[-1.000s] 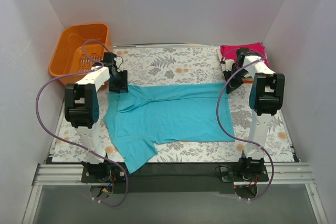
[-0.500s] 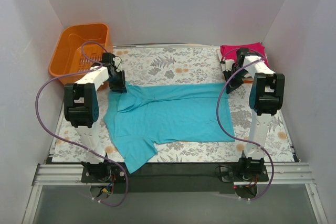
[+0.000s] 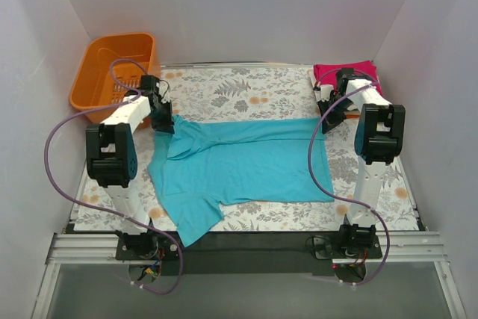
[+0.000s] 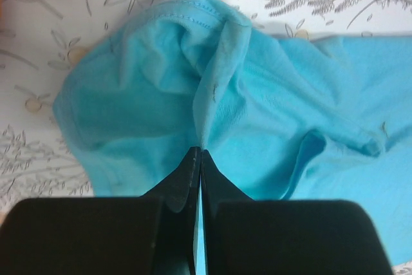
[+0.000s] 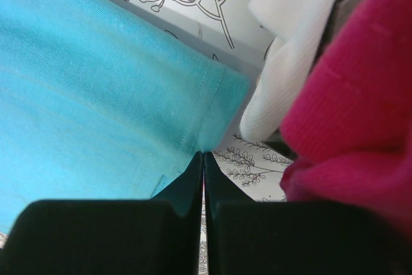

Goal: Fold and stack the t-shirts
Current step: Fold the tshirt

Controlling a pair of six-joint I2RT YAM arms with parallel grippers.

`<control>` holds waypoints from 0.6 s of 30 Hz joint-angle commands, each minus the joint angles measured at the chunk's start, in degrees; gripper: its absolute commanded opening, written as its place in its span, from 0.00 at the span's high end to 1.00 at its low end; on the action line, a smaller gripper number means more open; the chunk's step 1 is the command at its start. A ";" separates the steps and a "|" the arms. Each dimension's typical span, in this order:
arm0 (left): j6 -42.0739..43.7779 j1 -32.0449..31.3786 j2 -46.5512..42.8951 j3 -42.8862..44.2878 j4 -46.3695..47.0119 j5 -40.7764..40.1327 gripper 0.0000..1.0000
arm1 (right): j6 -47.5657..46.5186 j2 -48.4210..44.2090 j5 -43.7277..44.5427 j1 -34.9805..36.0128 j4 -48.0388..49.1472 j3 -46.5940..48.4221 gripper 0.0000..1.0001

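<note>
A teal t-shirt (image 3: 239, 166) lies spread on the flowered table, partly folded along its far side. My left gripper (image 3: 166, 121) is shut on the shirt's far left corner, where the teal cloth (image 4: 212, 94) bunches into a ridge at the closed tips (image 4: 199, 152). My right gripper (image 3: 326, 126) is shut on the shirt's far right hem corner (image 5: 203, 130), tips (image 5: 203, 154) pinching the seam. A folded magenta t-shirt (image 3: 345, 74) lies at the far right corner; in the right wrist view it (image 5: 360, 114) sits over a white t-shirt (image 5: 290, 62).
An orange plastic basket (image 3: 113, 72) stands at the far left corner, just behind the left arm. White walls close in the table on three sides. The black rail with both arm bases (image 3: 246, 248) runs along the near edge.
My left gripper has moved slightly left and closed on the shirt's corner. The right arm and the shirt's right side have not moved.
</note>
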 commanded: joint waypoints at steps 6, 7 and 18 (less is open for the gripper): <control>1.03 0.51 -8.39 -4.13 -6.51 -3.16 1.00 | -0.79 -1.15 -0.24 0.16 -1.39 2.08 0.99; 0.94 0.60 -8.48 -4.48 -6.95 -3.43 1.00 | -0.79 -1.15 -0.24 0.16 -1.48 2.17 0.99; 1.03 0.60 -9.01 -10.63 -6.26 -5.54 1.00 | -1.14 -1.15 -0.15 0.16 -1.39 2.08 0.99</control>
